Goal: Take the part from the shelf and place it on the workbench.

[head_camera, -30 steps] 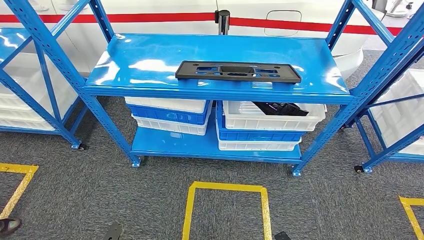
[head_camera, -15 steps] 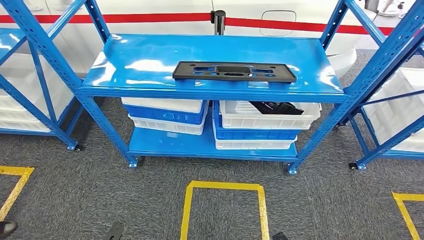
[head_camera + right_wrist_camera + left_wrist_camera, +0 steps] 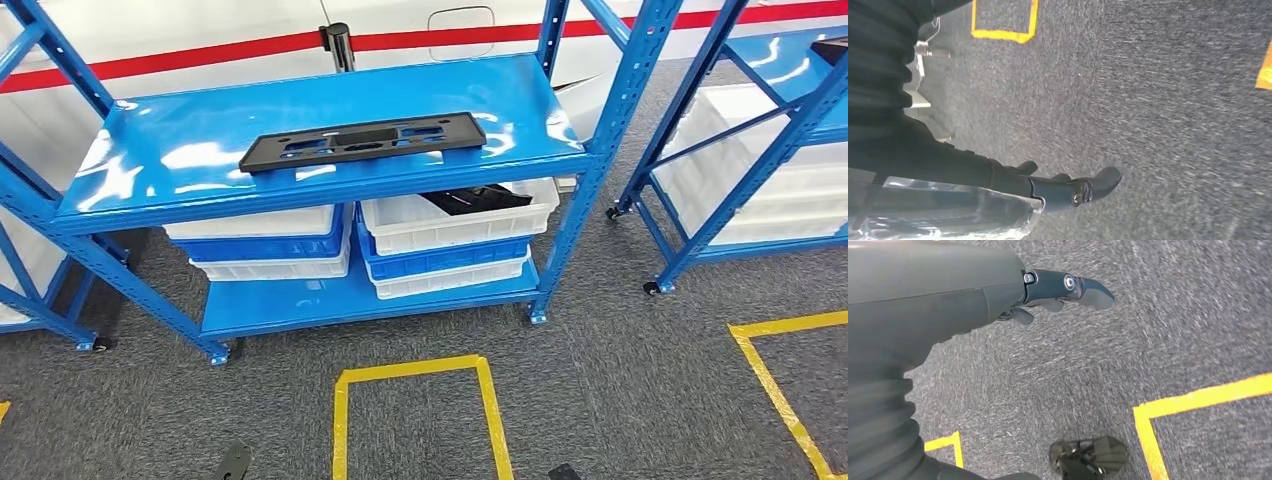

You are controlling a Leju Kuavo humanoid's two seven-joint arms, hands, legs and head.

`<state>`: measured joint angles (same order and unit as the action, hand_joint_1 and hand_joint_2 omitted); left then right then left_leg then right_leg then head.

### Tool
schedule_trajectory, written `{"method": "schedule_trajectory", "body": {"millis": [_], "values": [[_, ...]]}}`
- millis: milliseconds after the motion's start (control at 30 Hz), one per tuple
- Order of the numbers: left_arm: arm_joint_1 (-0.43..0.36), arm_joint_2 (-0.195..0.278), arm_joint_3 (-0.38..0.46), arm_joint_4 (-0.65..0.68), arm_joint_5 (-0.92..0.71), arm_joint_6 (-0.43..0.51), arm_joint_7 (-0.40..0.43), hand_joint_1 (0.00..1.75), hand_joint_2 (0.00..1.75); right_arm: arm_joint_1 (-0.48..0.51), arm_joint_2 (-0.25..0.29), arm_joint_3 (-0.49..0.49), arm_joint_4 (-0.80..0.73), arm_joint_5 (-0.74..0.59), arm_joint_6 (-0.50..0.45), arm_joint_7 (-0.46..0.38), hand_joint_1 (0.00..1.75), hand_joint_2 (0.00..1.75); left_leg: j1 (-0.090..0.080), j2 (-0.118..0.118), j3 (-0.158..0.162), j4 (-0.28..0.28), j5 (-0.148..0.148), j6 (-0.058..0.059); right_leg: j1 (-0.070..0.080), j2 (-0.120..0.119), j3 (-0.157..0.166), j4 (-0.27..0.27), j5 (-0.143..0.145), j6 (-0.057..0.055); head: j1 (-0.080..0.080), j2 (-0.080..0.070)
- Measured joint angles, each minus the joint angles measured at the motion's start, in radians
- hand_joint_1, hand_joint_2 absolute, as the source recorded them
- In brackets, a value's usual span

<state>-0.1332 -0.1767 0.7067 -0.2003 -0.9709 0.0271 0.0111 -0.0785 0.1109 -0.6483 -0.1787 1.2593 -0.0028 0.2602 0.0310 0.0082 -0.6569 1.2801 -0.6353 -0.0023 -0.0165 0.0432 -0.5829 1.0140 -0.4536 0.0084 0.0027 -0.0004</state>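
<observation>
Part (image 3: 362, 141), a long flat black plate with several cut-outs, is lying on the top board of the blue shelf (image 3: 150, 195), near its front edge and a little right of the middle. Nothing is touching it.

Under the top board, white and blue crates (image 3: 262, 245) are sitting stacked on the lower board at the left, and a second stack (image 3: 450, 245) is sitting just beside them at the right; the top white crate of this right stack is holding something dark, which I cannot make out. A second blue shelf (image 3: 740, 120) with white crates is standing at the far right, apart from the first. Behind the shelves a white wall with a red stripe (image 3: 200, 58) is running across.

Yellow tape (image 3: 415, 375) is marking a rectangle on the grey carpet near the robot.

The left hand (image 3: 1048, 295) is hanging over the carpet, its fingers (image 3: 1088, 292) stretched out and holding nothing. The right hand (image 3: 1058, 187) is hanging over the carpet too, with fingers (image 3: 1100, 181) extended and nothing between them.
</observation>
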Motion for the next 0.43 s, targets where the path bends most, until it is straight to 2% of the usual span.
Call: {"method": "schedule_trajectory", "body": {"millis": [33,67,100,167,200,233,267,300,333,367,400,433], "values": [[0.0,0.0,0.0,0.0,0.0,0.0,0.0,0.0,1.75,0.001,0.0,-0.001,0.0,0.0,0.002,0.0,0.0,1.75,-0.006,-0.003,-0.01,0.009,0.011,0.012,0.007,0.014,-0.001,0.0,0.002,-0.002,0.0,0.0],[0.0,0.0,0.0,0.0,0.0,0.0,0.0,0.0,1.75,0.001,0.0,-0.002,0.0,0.0,0.003,0.0,0.0,1.75,-0.015,-0.009,0.001,-0.025,0.042,0.03,0.016,0.029,-0.001,0.0,0.004,-0.006,0.0,0.0],[0.0,0.0,0.001,0.0,0.0,0.0,0.0,0.0,1.75,0.0,0.0,-0.002,0.0,0.001,0.004,0.0,0.0,1.75,-0.026,-0.025,0.027,-0.088,0.084,0.055,0.023,0.043,-0.001,-0.001,0.006,-0.01,0.0,0.0],[0.0,0.007,0.0,-0.001,0.0,0.0,0.0,0.0,1.75,-0.002,0.006,-0.004,-0.001,0.004,0.004,0.0,0.0,1.75,-0.047,-0.07,0.08,-0.21,0.14,0.108,0.029,0.068,-0.003,-0.002,0.011,-0.016,0.009,0.0],[0.0,0.01,0.0,-0.001,0.0,0.0,0.0,0.0,1.75,-0.003,0.011,-0.004,-0.001,0.007,0.004,0.0,0.0,1.31,-0.057,-0.085,0.094,-0.243,0.151,0.126,0.026,0.078,-0.005,-0.002,0.014,-0.017,0.013,0.0],[-0.002,0.013,0.0,-0.001,0.0,0.001,0.0,0.0,1.75,-0.003,0.014,-0.005,-0.001,0.01,0.003,-0.001,0.0,0.87,-0.063,-0.087,0.099,-0.257,0.152,0.135,0.021,0.087,-0.007,-0.004,0.017,-0.015,0.016,0.0],[-0.004,0.011,0.0,-0.001,0.0,0.001,-0.001,0.0,1.75,-0.002,0.013,-0.006,-0.001,0.012,0.002,-0.001,0.0,0.44,-0.068,-0.079,0.103,-0.269,0.158,0.139,0.016,0.098,-0.008,-0.011,0.021,-0.011,0.014,0.0],[-0.005,0.01,0.0,-0.002,0.0,0.001,-0.002,0.0,1.75,0.001,0.015,-0.006,-0.001,0.014,0.001,0.0,0.0,0.0,-0.067,-0.071,0.113,-0.289,0.168,0.141,0.017,0.096,-0.009,-0.013,0.024,-0.008,0.011,0.0],[-0.007,0.009,0.001,-0.002,0.0,0.0,-0.005,0.0,1.75,0.003,0.014,-0.006,0.0,0.016,0.0,0.001,0.0,0.0,-0.065,-0.062,0.124,-0.312,0.179,0.142,0.018,0.077,-0.012,-0.011,0.021,-0.005,0.009,0.0],[-0.007,0.008,0.001,-0.002,0.0,-0.001,-0.008,0.0,1.75,0.003,0.014,-0.006,0.0,0.018,-0.002,0.003,0.0,0.44,-0.06,-0.053,0.133,-0.333,0.191,0.142,0.022,0.049,-0.021,0.005,0.008,-0.004,0.009,0.0],[-0.006,0.007,0.002,-0.002,0.0,-0.002,-0.011,0.0,1.75,0.001,0.012,-0.006,0.0,0.02,-0.003,0.004,0.0,0.87,-0.055,-0.044,0.139,-0.348,0.199,0.136,0.021,0.017,-0.04,0.048,-0.017,-0.004,0.01,0.0],[-0.006,0.007,0.002,-0.002,0.001,-0.003,-0.012,0.0,1.75,0.0,0.012,-0.006,0.0,0.021,-0.004,0.005,0.0,1.16,-0.054,-0.04,0.141,-0.352,0.201,0.133,0.021,-0.004,-0.049,0.068,-0.031,-0.003,0.012,0.0]]}}
